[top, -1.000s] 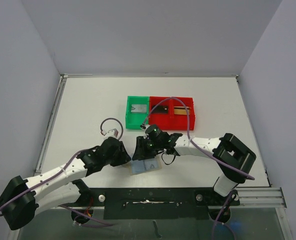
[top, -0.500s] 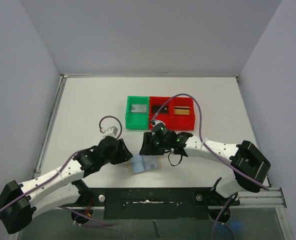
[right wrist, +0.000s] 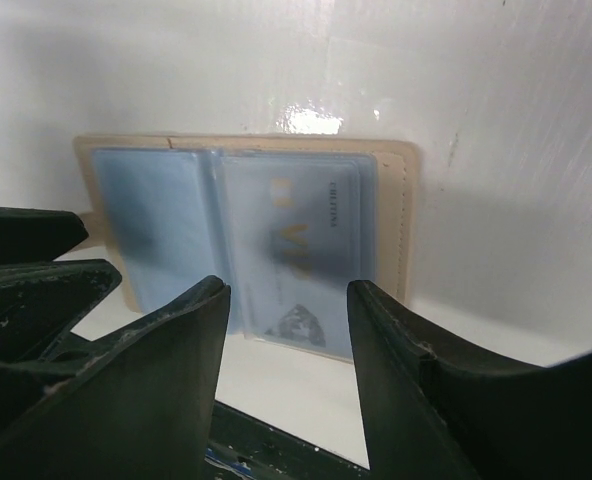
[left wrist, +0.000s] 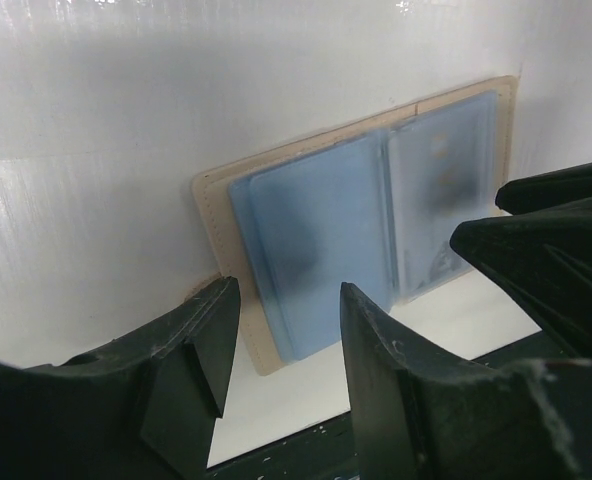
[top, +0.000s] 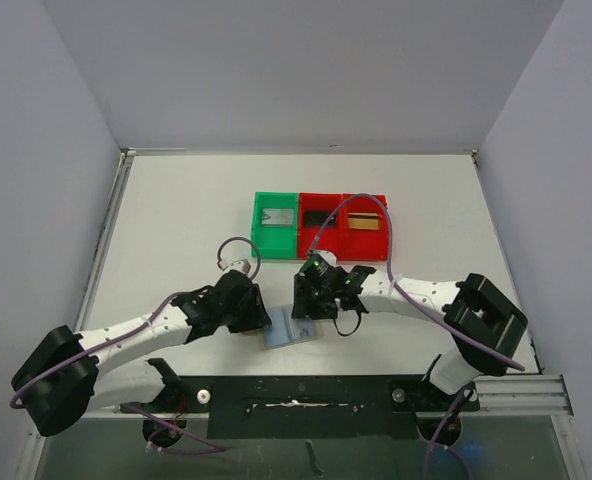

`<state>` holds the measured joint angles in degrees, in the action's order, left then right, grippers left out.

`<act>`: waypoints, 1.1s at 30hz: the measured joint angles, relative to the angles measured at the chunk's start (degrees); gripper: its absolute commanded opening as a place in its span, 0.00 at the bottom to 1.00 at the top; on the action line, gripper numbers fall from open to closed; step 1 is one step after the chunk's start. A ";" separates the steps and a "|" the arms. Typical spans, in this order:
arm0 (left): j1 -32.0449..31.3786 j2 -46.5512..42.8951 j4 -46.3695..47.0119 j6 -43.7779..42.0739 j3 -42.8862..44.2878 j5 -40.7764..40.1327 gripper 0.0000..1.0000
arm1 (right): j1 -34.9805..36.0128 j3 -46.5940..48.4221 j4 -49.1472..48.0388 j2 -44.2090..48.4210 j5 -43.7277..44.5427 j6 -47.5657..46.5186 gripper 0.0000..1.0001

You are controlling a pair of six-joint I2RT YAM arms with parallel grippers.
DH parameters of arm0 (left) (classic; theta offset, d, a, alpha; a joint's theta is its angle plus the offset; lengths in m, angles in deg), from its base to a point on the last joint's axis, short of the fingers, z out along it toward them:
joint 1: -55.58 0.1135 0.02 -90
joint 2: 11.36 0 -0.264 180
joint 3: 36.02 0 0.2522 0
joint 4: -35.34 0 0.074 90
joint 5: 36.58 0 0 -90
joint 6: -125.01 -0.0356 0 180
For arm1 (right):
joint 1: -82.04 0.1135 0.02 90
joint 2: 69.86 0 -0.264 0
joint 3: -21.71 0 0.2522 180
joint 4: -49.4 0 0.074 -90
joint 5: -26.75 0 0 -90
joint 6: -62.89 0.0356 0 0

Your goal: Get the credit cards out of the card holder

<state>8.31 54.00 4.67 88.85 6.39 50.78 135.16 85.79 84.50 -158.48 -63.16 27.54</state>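
The card holder (top: 293,329) lies open and flat near the table's front edge, tan outside with light-blue pockets inside (left wrist: 366,230). A pale credit card (right wrist: 298,250) with lettering shows through its right-hand pocket. My left gripper (top: 259,318) stands open at the holder's left edge, the fingers (left wrist: 211,320) straddling its near corner without gripping. My right gripper (top: 307,306) is open over the holder's right half (right wrist: 288,292), nothing between its fingers. A silver-grey card (top: 277,216) lies in the green bin, a black card (top: 319,216) and a gold card (top: 365,221) in the red bin.
The green bin (top: 259,228) and the red bin (top: 342,242) stand side by side at mid-table behind the grippers. The black rail of the arm mounts (top: 306,400) runs just in front of the holder. The two grippers are close together over the holder.
Both grippers' jaws have spread wider. The left gripper has shifted right toward the holder, and the right gripper has dropped slightly toward it. The holder has stayed in place.
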 measured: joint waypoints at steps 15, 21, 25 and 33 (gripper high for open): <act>0.02 3.82 1.11 -0.07 -0.76 0.94 0.31 | 0.72 0.57 0.87 -3.13 0.42 0.20 0.54; 0.11 4.04 1.09 -0.37 -0.76 0.92 0.27 | 0.98 0.83 1.05 -3.19 0.35 -0.02 0.45; 0.13 4.22 1.38 -0.44 -0.76 1.01 0.26 | 0.98 0.94 1.09 -3.19 0.39 -0.57 0.35; 0.13 4.22 1.36 -0.52 -0.76 1.01 0.25 | 0.98 0.79 1.09 -2.16 0.44 -1.62 0.27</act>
<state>8.44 58.22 6.03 88.33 5.62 51.79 136.15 86.58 85.60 -160.65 -62.72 25.92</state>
